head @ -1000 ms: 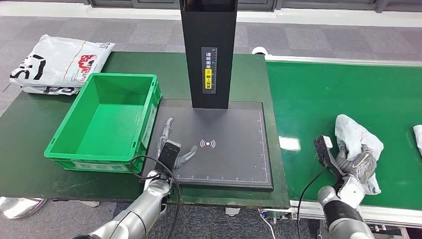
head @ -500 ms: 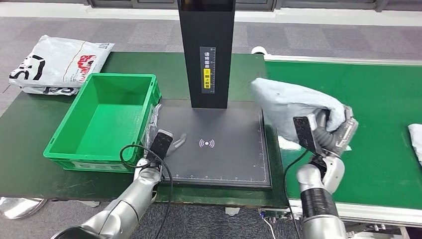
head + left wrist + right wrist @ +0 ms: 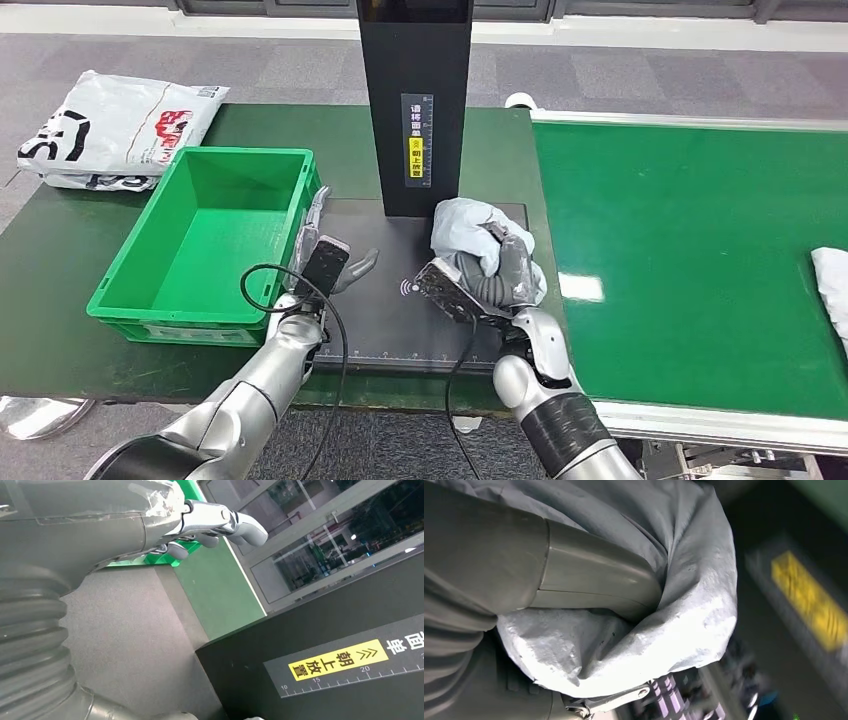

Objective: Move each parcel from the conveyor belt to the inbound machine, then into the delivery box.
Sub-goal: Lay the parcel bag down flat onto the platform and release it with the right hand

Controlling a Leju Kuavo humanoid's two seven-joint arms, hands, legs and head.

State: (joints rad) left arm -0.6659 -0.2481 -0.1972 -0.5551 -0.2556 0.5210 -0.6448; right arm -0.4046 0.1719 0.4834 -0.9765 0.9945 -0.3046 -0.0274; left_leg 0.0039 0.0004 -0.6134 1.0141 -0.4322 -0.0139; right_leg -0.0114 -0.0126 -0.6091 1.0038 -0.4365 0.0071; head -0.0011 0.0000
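The grey parcel (image 3: pixel 463 232) is sitting over the right part of the inbound machine's dark platform (image 3: pixel 400 330), just right of its black column (image 3: pixel 416 100). The right hand (image 3: pixel 492 275) is grasping it. The left hand (image 3: pixel 335 262) is hovering released, fingers spread, beside the green delivery box (image 3: pixel 205 245). Another parcel (image 3: pixel 832 280) is lying on the conveyor belt (image 3: pixel 680 220) at far right.

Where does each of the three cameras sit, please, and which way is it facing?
Head view: high on the body, looking forward and down at the green crate, scanner platform and conveyor; both arms enter from below.
Left wrist view: behind the left hand, looking across the platform to the black column.
Right wrist view: behind the right hand, against the grey parcel.
Shared: head and left wrist views show the column's yellow label.
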